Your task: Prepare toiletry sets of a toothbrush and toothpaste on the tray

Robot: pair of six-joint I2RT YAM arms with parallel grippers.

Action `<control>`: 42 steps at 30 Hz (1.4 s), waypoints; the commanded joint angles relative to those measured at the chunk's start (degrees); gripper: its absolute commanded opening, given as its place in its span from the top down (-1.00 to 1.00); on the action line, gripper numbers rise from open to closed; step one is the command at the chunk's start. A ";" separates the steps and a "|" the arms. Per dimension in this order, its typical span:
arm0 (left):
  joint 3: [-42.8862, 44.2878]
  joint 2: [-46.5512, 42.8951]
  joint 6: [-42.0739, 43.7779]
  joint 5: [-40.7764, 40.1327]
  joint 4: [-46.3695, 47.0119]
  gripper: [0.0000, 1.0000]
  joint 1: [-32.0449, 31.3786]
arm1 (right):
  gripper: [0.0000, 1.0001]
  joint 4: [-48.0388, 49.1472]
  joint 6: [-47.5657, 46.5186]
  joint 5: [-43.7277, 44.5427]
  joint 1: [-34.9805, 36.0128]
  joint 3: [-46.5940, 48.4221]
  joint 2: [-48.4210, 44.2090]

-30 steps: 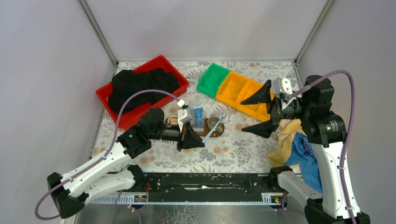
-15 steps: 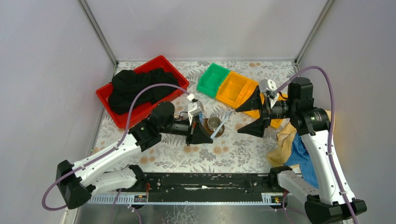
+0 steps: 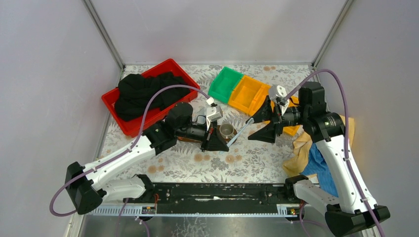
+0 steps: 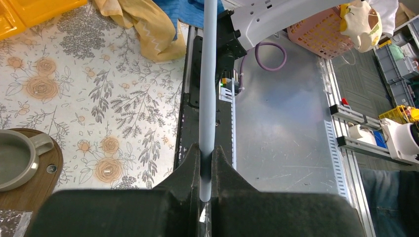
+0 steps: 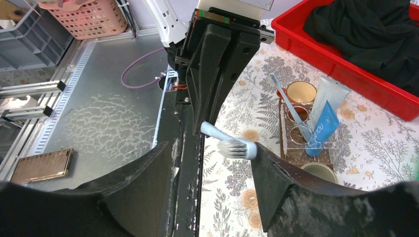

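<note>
Mid-table on the flower-printed tablecloth [image 3: 257, 158]: dark brown oval wooden tray [image 4: 47, 185], carrying a grey ceramic mug [image 4: 15, 160] and a clear plastic holder [image 5: 296, 150].

Left gripper [image 4: 207, 160] clamped tight on the butt end of the slim pale blue toothbrush [image 4: 208, 89], holding it in the air just beside the tray, shaft slanting toward the other arm. Right gripper [image 5: 211, 148] with jaws parted, straddling the bristle head, which seems to touch one finger.

In the holder: blue flat toothpaste tube with a white end [image 5: 323, 126], whitish toothpaste tube [image 5: 330, 94] behind it, plus a second brush [image 5: 289, 101] standing upright.

Looks like a handover between arms, on the way to pairing this brush with a tube on the tray. Next, most likely: pinch the right jaws squarely on the neck below the bristles, then let go on the left only once that hold is firm. Otherwise, risk of a dropped brush.
</note>
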 commanded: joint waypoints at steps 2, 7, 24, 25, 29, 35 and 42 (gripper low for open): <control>2.20 0.22 1.41 2.95 -0.83 1.00 -0.28 | -0.27 1.39 -0.08 0.46 1.46 0.46 0.91; 3.17 1.24 2.50 3.34 -2.36 1.00 -0.23 | -0.11 1.40 0.03 0.25 2.20 0.55 1.29; 4.19 2.53 2.55 3.51 -2.47 1.00 -0.23 | 0.91 4.08 1.98 -1.84 2.45 -0.81 1.28; 4.24 2.45 2.50 3.38 -2.47 0.96 -0.23 | 0.98 4.12 1.98 -1.80 2.50 -0.79 1.29; 3.75 1.15 1.83 1.05 -2.47 0.28 -0.29 | 1.00 4.20 1.91 -1.58 2.49 -0.76 0.89; -1.41 -6.89 3.06 -7.98 -3.59 -1.00 0.83 | 1.00 6.11 1.54 5.85 2.50 -3.29 -1.20; 0.27 -18.19 5.31 -31.72 -12.56 -1.00 6.01 | 1.00 13.55 3.76 8.78 2.89 -5.01 0.90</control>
